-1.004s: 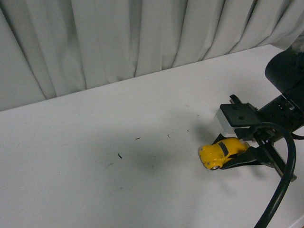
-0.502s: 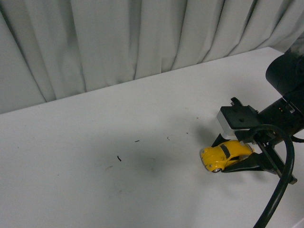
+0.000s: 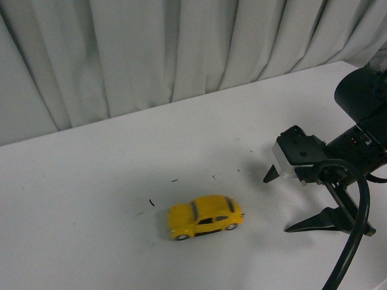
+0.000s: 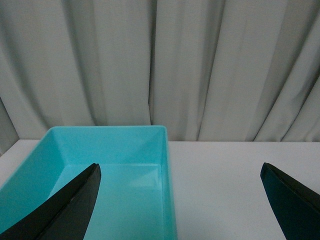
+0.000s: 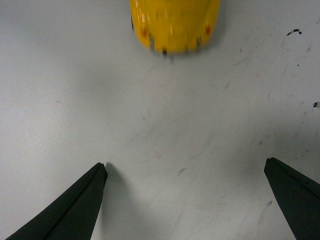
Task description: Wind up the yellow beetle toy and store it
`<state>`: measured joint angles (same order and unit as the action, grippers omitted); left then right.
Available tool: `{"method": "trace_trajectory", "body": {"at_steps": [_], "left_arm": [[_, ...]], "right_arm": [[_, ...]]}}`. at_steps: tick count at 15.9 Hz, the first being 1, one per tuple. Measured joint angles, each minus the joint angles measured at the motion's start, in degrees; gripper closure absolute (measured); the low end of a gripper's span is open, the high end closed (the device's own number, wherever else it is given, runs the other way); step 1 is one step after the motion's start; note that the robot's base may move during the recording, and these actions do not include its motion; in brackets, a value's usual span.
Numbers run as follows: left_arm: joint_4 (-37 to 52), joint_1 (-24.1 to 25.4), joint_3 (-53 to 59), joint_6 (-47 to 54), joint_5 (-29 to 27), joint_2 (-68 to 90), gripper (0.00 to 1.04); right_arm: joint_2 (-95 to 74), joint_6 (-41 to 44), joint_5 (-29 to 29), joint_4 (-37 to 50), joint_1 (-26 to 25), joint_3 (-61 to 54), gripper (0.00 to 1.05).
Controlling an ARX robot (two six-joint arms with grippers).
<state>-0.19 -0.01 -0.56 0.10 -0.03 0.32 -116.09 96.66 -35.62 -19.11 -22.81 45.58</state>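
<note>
**Front view.** Shows the small glossy yellow beetle toy car (image 3: 205, 217) standing on its wheels on the white tabletop (image 3: 91, 199), side-on and free, near the middle of the picture. Puts the black right fingers (image 3: 320, 222) well apart from it, further right, spread wide with nothing between them and low over the tabletop. Shows also a thick dark cable (image 3: 357, 235) looping beside the right arm, a few small dark specks (image 3: 151, 200) near the car, and a pale pleated curtain (image 3: 151, 54) behind the far edge.

**Left wrist view.** Shows the black left fingers (image 4: 60, 210) spread wide, holding nothing. Frames between their tips a turquoise rectangular plastic bin (image 4: 107, 129), open-topped, sitting on the tabletop in front of the curtain.

**Right wrist view.** Looks straight down on the tabletop. Shows the right fingers (image 5: 65, 210) wide apart and gripping nothing; cannot tell whether the tips touch the surface. Catches one rounded end of the yellow beetle toy car (image 5: 174, 22) at the picture's edge, slightly blurred, ahead of the gap between the tips and clear of both. Shows faint scuffs and more dark specks on the tabletop.
</note>
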Motion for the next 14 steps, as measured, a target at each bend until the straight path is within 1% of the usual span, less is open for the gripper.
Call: {"method": "trace_trajectory", "body": {"at_steps": [8, 12, 14], "left_arm": [[0.0, 0.0, 0.0, 0.0, 0.0, 0.0, 0.07], [-0.02, 0.0, 0.0, 0.0, 0.0, 0.0, 0.07], [0.0, 0.0, 0.0, 0.02, 0.0, 0.0, 0.07]], "right_arm": [[0.42, -0.17, 0.31, 0.5, 0.96, -0.11, 0.07], [0.85, 0.17, 1.09, -0.74, 3.85, 1.88, 0.07], [1.29, 1.16, 3.39, -0.96, 5.18, 5.51, 0.07]]}}
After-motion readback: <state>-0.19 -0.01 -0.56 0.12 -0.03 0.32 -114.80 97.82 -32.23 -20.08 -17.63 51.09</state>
